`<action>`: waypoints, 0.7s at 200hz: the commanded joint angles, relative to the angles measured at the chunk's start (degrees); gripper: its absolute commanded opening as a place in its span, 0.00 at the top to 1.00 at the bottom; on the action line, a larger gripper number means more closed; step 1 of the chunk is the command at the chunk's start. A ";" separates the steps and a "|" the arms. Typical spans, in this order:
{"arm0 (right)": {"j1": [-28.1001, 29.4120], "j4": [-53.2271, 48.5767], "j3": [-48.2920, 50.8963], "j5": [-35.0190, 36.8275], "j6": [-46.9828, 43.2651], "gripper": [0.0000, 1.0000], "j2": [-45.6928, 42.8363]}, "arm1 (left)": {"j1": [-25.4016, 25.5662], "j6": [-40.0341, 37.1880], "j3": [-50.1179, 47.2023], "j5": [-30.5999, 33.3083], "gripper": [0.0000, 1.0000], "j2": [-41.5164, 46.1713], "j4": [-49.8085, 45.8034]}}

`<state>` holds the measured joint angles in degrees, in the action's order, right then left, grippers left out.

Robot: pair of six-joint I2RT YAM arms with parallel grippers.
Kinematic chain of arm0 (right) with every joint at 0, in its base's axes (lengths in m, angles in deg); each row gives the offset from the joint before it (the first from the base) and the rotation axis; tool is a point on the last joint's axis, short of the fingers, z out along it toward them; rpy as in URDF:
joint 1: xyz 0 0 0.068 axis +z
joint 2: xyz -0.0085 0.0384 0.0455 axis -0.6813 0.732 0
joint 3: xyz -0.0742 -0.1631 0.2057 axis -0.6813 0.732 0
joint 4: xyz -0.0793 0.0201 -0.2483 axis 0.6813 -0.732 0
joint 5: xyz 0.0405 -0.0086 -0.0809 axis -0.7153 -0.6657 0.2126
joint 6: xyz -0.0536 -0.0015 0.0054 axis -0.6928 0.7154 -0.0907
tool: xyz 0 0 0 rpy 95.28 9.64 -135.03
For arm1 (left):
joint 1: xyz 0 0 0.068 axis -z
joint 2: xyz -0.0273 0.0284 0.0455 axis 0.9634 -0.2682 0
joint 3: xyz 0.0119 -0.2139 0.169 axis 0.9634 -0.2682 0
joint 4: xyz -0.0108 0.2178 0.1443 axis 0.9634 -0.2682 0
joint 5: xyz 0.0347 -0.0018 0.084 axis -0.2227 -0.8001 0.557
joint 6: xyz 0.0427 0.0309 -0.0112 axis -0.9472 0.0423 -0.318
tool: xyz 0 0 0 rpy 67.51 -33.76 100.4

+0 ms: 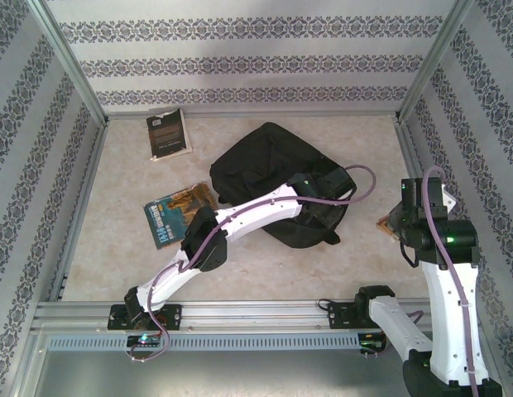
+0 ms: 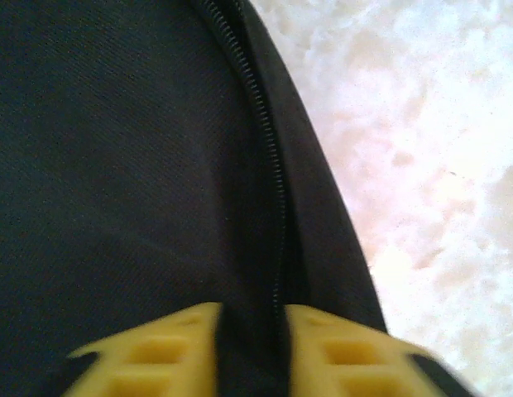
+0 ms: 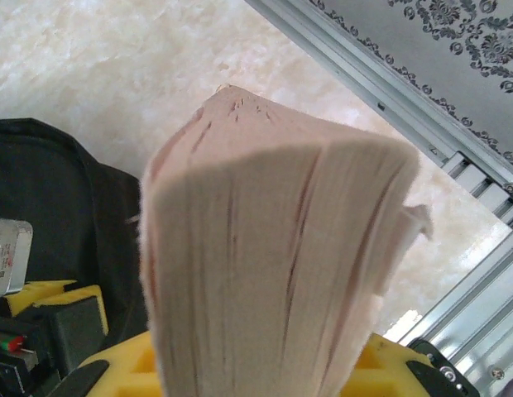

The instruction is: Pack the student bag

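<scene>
Pinches a ridge of black cloth right beside the zipper [image 2: 269, 157] of the student bag [image 1: 269, 169] with the left jaws, drawn narrow and closed on the fabric between the yellow fingers [image 2: 157, 356]; probably to lift that edge and pull an opening apart. Stretches the left arm [image 1: 248, 217] across the middle of the surface [image 1: 116, 248] for this, ending over the bag, slumped flat a little right of centre. Holds a thick book [image 3: 273, 248] in the right jaws, clamped on its lower part with the page edges turned to the wrist camera, raised at the right side and near the bag's right edge; seemingly kept ready for slipping in after a gap appears. Leaves two more books lying on the surface: a dark one [image 1: 168, 134] at the far left, well apart from the bag, and a blue-covered one [image 1: 178, 213] near the bag's left side, likely waiting their turn. Hard to tell zipper open or closed, with both ends cut off in the close view. No seeing the bag's mouth or contents from above, its near right part covered by the left wrist. No reading either title; near corner of the blue-covered one hidden under the left arm. Cover of the held book out of sight, tips of the right fingers [image 3: 116, 368] hidden behind the pages.
</scene>
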<state>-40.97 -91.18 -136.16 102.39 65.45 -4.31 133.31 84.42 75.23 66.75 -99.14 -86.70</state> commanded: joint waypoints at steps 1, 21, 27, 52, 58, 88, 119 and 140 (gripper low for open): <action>-0.66 2.49 0.86 -0.64 -0.39 1.00 -1.14 | -1.31 -1.57 1.63 5.14 0.91 1.35 -0.70; -0.66 3.24 1.72 -1.79 -0.05 1.00 -1.53 | -2.76 -1.39 -0.26 5.64 1.00 4.20 -0.44; -0.66 3.51 1.96 -2.18 0.06 1.00 -1.69 | -3.23 -1.26 -1.38 5.83 1.00 5.49 0.12; -0.66 5.82 3.42 -5.81 0.22 1.00 -1.89 | -5.74 0.60 -6.05 3.72 1.00 11.05 2.56; -0.66 6.63 3.57 -7.11 0.55 1.00 -1.96 | -6.46 1.31 -6.71 2.46 1.00 12.02 2.84; -0.66 14.07 3.86 -16.07 -0.60 1.00 -3.10 | -9.35 4.54 -10.16 -3.13 1.00 17.12 4.90; -0.66 21.92 4.68 -25.88 -1.31 1.00 -3.48 | -10.91 5.76 -10.62 -7.27 1.00 21.07 4.92; -0.59 28.86 8.33 -34.26 0.59 1.00 -3.88 | -12.47 6.97 -11.15 -9.16 1.00 23.38 4.07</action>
<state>-40.97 -74.73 -131.39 80.90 65.25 -7.56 121.93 88.94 64.87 61.49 -79.19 -83.42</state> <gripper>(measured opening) 0.217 0.050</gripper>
